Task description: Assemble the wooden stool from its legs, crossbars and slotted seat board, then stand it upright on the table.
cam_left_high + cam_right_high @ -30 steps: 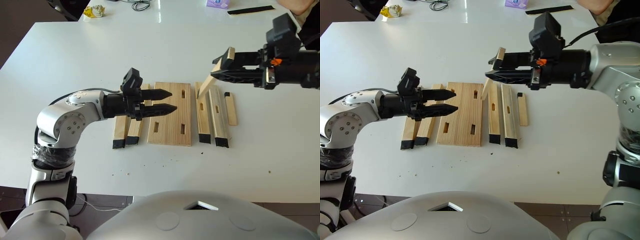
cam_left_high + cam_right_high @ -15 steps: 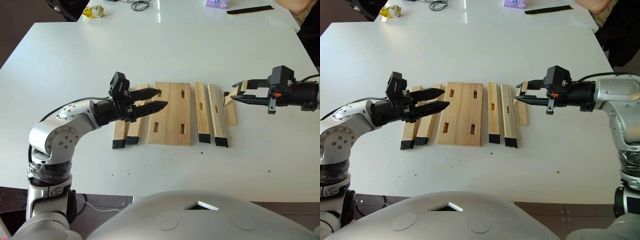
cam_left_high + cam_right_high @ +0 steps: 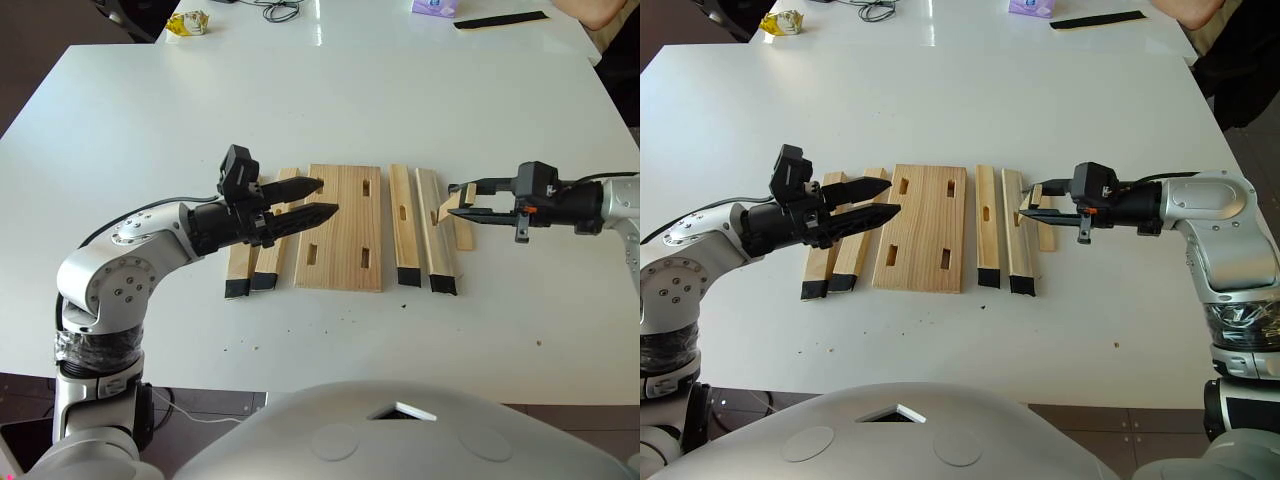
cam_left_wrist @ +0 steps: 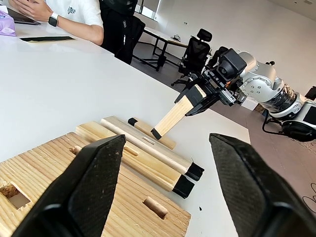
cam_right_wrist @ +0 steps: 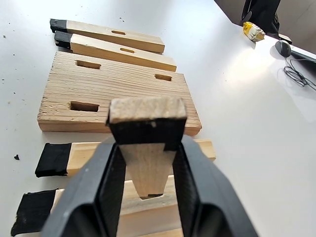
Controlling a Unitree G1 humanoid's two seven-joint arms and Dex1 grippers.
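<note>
We judge the seat board [image 3: 340,228] and legs [image 3: 437,240] at its 3 o'clock lie slots-up on the desk [image 3: 300,100] for fitting, our left tool [image 3: 325,197] hovers spread and empty at its 9 o'clock edge, our right tool [image 3: 452,200] clamps a tilted crossbar [image 5: 147,109] toward a leg slot, and we read no writing.

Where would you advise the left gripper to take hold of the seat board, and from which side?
Probably at the near short edge of the seat board, coming from the robot's side and pinching its thickness. It lies flat, with legs close along both long edges, leaving little room there; bare table fronts the near edge.
</note>
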